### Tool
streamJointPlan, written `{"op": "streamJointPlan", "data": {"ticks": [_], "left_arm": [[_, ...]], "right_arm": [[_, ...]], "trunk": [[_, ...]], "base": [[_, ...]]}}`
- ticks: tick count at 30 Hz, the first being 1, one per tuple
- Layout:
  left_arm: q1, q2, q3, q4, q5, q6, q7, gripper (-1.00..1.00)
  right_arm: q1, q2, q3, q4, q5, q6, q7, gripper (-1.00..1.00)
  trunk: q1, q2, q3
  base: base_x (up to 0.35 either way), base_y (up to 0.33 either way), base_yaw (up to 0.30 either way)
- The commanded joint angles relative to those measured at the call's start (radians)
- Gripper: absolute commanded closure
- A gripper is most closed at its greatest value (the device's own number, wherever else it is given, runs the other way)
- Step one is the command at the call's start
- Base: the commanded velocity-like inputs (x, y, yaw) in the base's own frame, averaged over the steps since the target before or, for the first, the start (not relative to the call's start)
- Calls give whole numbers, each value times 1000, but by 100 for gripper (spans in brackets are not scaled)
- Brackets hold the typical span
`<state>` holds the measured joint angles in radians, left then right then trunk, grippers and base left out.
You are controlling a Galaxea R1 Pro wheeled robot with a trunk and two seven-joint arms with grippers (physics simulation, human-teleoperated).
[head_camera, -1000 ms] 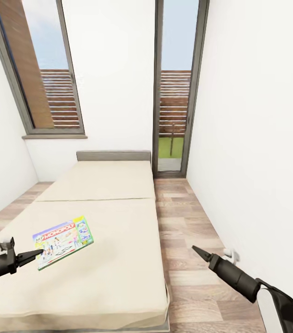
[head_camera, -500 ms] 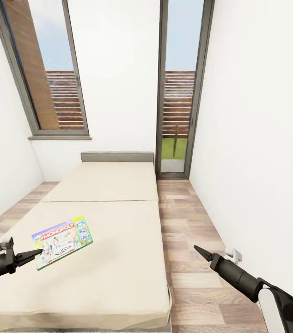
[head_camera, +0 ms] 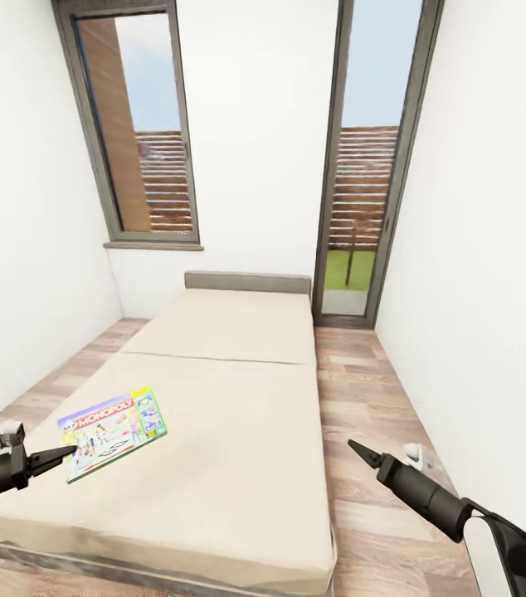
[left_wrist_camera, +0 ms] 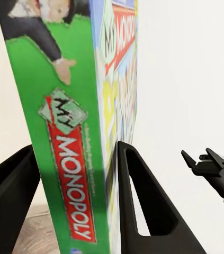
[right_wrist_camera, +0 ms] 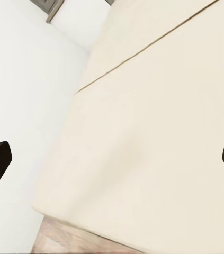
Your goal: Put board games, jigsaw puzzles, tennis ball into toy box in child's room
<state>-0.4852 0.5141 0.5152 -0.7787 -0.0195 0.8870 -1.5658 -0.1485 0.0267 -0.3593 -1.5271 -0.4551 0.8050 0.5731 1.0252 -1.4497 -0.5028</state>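
One flat green-edged Monopoly board game box [head_camera: 114,433] in lower left of head view, gripped at its edge by left tool [left_wrist_camera: 77,201], fingers clamped either side, above long beige bed mattress [head_camera: 230,390]. Right tool [head_camera: 354,448] at lower right, empty; fingers look spread wide in wrist view. Judged step: carrying game off bed. Next: turn base toward desk, keep grip firm, find toy box.

The robot's camera has turned, so the whole room looks shifted to the right. More of the left wall [head_camera: 22,249] and the bed's [head_camera: 230,464] left edge can be seen now.
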Motion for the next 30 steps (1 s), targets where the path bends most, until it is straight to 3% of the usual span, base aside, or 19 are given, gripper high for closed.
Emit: {"op": "streamJointPlan", "data": {"ticks": [1, 30], "left_arm": [[-1, 0, 0, 0, -2, 10, -5, 100], [-1, 1, 0, 0, -1, 10, -5, 100]], "right_arm": [[-1, 1, -3, -1, 0, 6, 4, -100], [0, 2, 4, -1, 0, 3, 4, -100]], "trunk": [[-4, 7, 2], [-115, 210, 93]], "base": [[0, 0, 291], [-21, 0, 292]]}}
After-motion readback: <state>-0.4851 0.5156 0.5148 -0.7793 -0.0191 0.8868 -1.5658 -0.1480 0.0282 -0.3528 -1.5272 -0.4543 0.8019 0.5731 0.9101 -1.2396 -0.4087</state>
